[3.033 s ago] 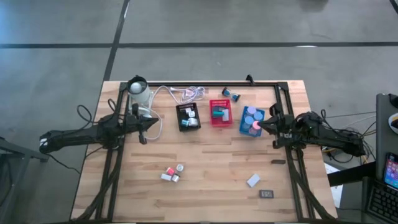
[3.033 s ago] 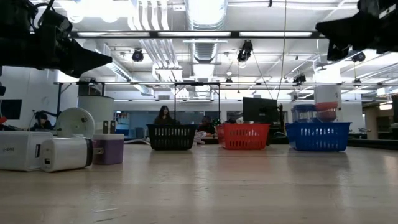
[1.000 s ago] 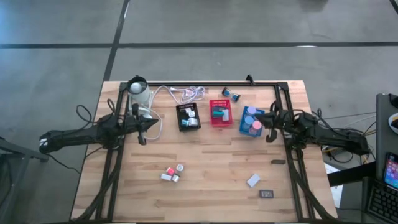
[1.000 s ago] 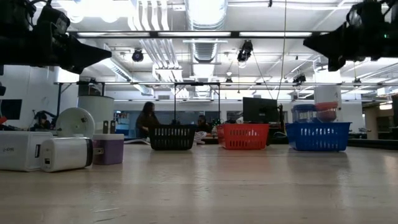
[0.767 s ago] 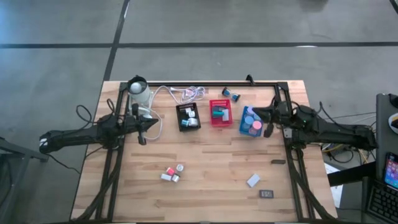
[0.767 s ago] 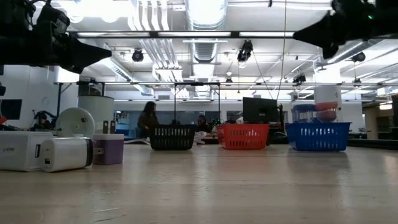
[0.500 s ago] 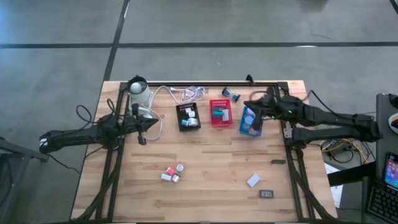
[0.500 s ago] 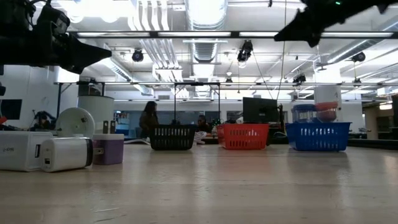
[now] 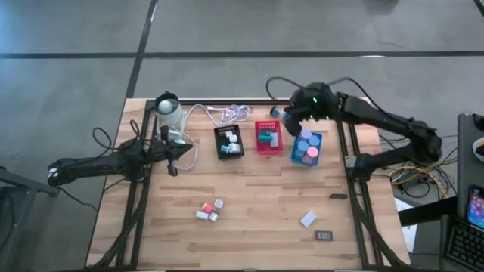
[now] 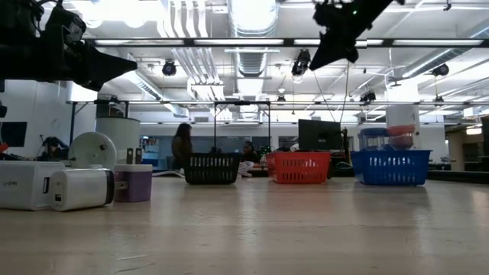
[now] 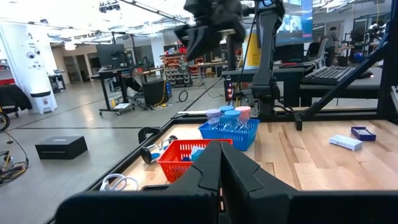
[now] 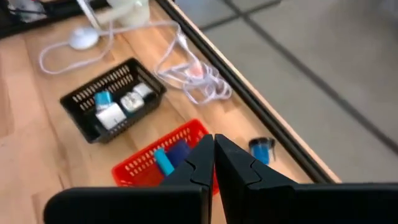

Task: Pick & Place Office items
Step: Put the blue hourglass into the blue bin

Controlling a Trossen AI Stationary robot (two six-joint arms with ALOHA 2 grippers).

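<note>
1. Office items are split between the trays and the open table: some already sit in the black tray (image 9: 229, 142), the red tray (image 9: 267, 137) and the blue tray (image 9: 306, 146), while a small blue roll (image 9: 286, 116) lies loose on the wood just beyond the red tray, by the table's far rail.
2. My right gripper (image 9: 288, 122) has its fingers pressed together and carries nothing; it hangs high over the gap between the red and blue trays, with that blue roll just ahead of its tip and well below it.
3. I judge the roll to be my target, so I need to part the fingers before I descend, not on the way down.
4. I line up so the roll sits between the fingers, then drop straight, keeping clear of the red tray wall behind the tip and of the rail beyond it.
5. I close across the roll's round sides gently; it looks likely to squirt away if pinched off-centre.
6. My left gripper (image 9: 175, 156) waits, also closed and empty, with the black tray just ahead of it.
7. A pink and white cluster (image 9: 209, 209), a white block (image 9: 307, 219) and a dark rectangle (image 9: 324, 236) lie far back toward the near edge, for later.
</note>
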